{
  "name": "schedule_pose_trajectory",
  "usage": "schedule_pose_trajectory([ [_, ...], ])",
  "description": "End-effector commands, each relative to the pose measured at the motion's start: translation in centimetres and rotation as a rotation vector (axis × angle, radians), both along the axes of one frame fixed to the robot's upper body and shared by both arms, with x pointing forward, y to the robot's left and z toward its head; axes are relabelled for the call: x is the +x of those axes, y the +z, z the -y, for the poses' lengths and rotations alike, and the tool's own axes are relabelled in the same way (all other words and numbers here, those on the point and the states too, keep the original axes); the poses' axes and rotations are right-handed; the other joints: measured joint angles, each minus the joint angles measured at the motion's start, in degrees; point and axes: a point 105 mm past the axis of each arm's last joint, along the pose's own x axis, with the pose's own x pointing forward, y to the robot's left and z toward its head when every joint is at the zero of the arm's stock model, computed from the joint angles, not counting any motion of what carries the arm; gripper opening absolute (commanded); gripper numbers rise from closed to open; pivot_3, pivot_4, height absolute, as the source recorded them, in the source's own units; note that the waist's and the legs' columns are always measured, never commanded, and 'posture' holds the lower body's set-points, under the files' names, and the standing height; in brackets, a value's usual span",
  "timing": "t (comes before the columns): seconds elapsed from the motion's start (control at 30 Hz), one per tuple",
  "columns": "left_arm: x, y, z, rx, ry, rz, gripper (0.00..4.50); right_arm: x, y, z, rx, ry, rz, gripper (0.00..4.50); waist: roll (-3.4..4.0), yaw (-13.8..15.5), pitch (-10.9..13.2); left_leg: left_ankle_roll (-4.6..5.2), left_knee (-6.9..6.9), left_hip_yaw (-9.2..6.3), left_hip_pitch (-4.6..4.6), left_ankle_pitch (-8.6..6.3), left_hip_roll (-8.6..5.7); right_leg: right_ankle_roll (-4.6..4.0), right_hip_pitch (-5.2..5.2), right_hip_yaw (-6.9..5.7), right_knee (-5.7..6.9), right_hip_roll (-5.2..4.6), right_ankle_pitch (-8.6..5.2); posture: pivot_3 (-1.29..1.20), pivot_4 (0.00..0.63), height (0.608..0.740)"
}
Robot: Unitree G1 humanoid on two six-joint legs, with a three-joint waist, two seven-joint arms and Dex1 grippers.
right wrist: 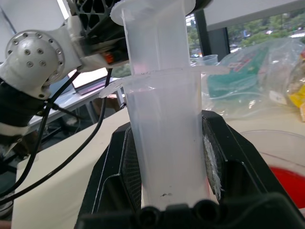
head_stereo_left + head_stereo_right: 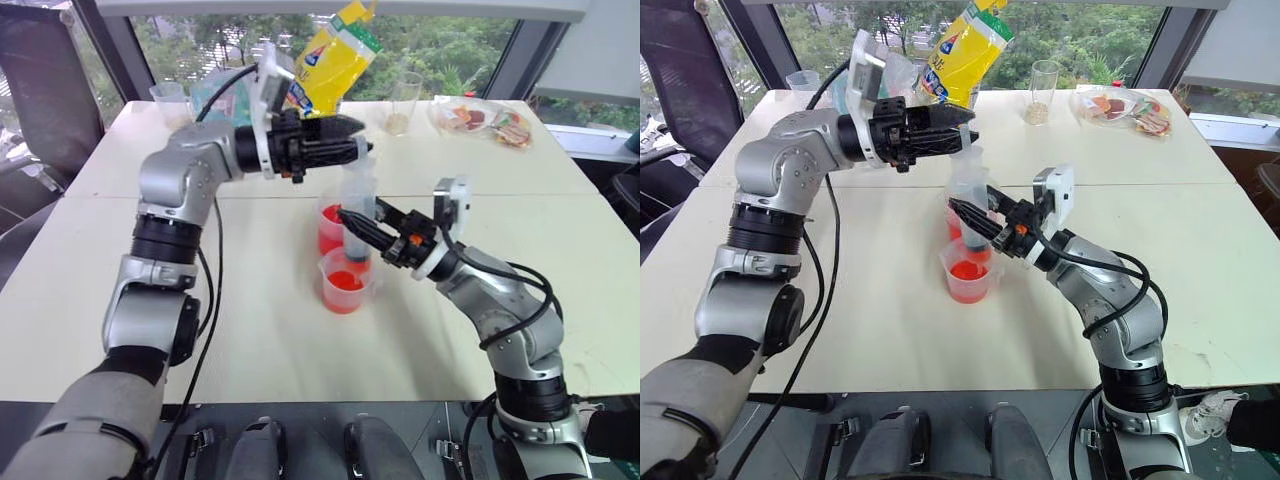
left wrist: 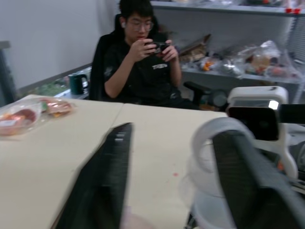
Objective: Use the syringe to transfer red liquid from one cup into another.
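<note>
Right claw (image 2: 352,219) clamps the syringe (image 2: 357,215) upright over the cups (image 2: 343,283) mid-counter; left claw (image 2: 358,126) half-parted around the plunger top (image 3: 214,143). Emptying stage, probably: next, grip plunger, push down.

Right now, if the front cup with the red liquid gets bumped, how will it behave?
The front cup looks like thin clear plastic, so probably light and easily shoved. Its red liquid is shallow, adding little weight low down; a hard knock could still tip and spill it. The syringe stands over it, so sideways pulls might drag its rim.
</note>
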Motion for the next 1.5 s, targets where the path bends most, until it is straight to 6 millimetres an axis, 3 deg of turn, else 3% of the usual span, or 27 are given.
schedule_pose_trajectory([
  [0.03,-0.8,0.9,0.5,-0.004,-0.03,0.037,0.63,-1.4,2.2,-1.0,0.014,0.064,0.1,1.37,0.0,0.0,0.0,0.0,0.0,0.0,0.0,0.0,0.0,0.0,0.0,0.0,0.0,0.0,0.0,0.0,0.15,0.74],
  [0.07,-0.9,0.9,0.6,-0.003,-0.035,0.038,0.03,-1.4,2.2,-1.0,0.014,0.064,0.1,1.37,0.0,-0.06,0.0,0.0,0.0,0.0,0.0,0.0,0.0,0.0,0.0,0.0,0.0,0.0,0.0,0.0,0.15,0.74],
  [0.47,-2.1,-1.8,0.7,0.1,-0.095,0.011,0.03,-1.6,4.2,-1.2,0.069,0.088,0.117,1.37,0.0,-0.02,0.0,0.0,0.0,-0.01,0.0,0.0,0.01,0.0,0.0,0.01,0.0,-0.06,0.0,0.0,0.15,0.74],
  [1.0,-3.0,-4.0,1.5,0.139,-0.119,-0.033,0.03,-1.5,6.7,-0.8,0.112,0.078,0.154,1.37,0.0,0.01,0.0,0.0,0.0,-0.01,0.0,0.0,0.01,0.0,0.0,0.01,0.01,-0.07,0.0,0.0,0.15,0.74],
  [1.3,-2.9,-3.6,1.2,0.13,-0.107,-0.045,0.03,-1.5,6.4,-0.8,0.102,0.083,0.13,1.37,0.0,0.01,0.0,0.0,0.0,-0.01,0.0,0.0,0.01,0.0,0.0,0.01,0.0,-0.07,0.0,0.0,0.15,0.74],
  [1.4,-2.6,-2.9,0.5,0.117,-0.073,-0.037,1.02,-1.4,5.6,-1.0,0.094,0.089,0.102,1.37,0.0,0.01,0.0,0.0,0.0,-0.01,0.0,0.0,0.01,0.0,0.0,0.02,0.0,-0.07,0.0,0.0,0.15,0.74],
  [1.5,-2.3,-1.8,-0.9,0.098,-0.024,-0.022,2.46,-1.2,4.8,-1.0,0.083,0.094,0.071,1.37,0.0,-0.17,0.0,0.0,0.0,-0.01,0.0,0.0,0.02,0.0,0.0,0.02,0.01,-0.07,0.0,0.0,0.15,0.74],
])
